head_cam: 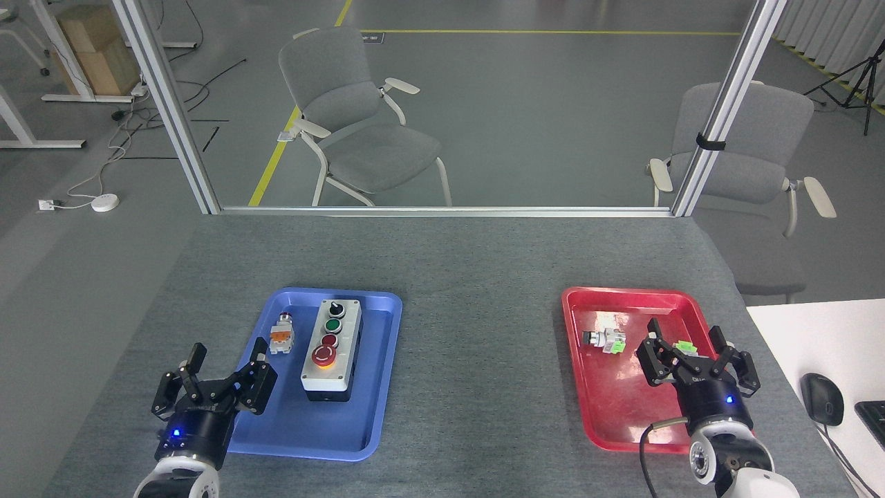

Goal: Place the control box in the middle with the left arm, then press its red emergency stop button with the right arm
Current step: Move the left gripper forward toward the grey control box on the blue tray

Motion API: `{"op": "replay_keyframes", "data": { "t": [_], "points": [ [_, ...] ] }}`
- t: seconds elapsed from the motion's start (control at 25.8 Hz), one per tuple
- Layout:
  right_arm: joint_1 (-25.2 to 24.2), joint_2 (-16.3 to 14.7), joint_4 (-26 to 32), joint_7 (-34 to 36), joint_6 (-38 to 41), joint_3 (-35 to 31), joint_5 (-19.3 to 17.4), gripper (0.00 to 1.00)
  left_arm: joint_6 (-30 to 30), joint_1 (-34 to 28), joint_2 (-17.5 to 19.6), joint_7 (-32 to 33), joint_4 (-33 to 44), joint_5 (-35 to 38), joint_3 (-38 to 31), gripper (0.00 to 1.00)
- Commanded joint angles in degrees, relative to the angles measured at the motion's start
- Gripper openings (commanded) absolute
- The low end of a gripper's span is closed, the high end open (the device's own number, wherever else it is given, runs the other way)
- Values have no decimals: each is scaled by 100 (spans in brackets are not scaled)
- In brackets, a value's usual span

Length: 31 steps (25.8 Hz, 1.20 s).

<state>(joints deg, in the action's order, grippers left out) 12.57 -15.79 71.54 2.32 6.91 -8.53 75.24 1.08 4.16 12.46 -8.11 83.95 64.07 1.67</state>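
Observation:
The control box [331, 348] lies in the blue tray [377, 387], a light-grey oblong with a black base and a row of buttons running away from me. Its red emergency stop button [323, 355] is the nearest and largest one, with a yellow collar. The middle [480, 346] is bare grey cloth between the two trays. My left gripper [228, 360] is open at the blue tray's near left edge, left of the box and holding nothing. My right gripper [686, 337] is open over the red tray [622, 408], empty.
A small loose switch part [281, 333] lies in the blue tray left of the box. Two more small parts [603, 339] [684, 345] lie in the red tray. A white desk [823, 332] with a black mouse [822, 398] adjoins at right. A metal frame [442, 210] borders the far edge.

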Motion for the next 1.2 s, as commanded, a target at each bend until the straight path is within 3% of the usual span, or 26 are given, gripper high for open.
{"op": "replay_keyframes", "data": {
  "t": [0.0, 0.5, 0.7, 0.97, 1.16],
  "points": [
    [0, -3, 0, 5, -5, 0, 0, 99, 6, 15, -42, -16, -2, -8, -8, 99],
    [0, 14, 0, 5, -5, 0, 0, 99, 42, 41, -156, -147, 438, -114, 9, 99],
    [-9, 23, 0, 5, -5, 0, 0, 99, 130, -372, -147, -174, 780, 36, 79, 99],
    [-9, 32, 0, 5, -5, 0, 0, 99, -196, -882, -349, -156, 798, 1178, 712, 99],
    [-9, 23, 0, -3, -5, 0, 0, 99, -407, -846, -666, 11, 490, 1231, 941, 99]
  ]
}}
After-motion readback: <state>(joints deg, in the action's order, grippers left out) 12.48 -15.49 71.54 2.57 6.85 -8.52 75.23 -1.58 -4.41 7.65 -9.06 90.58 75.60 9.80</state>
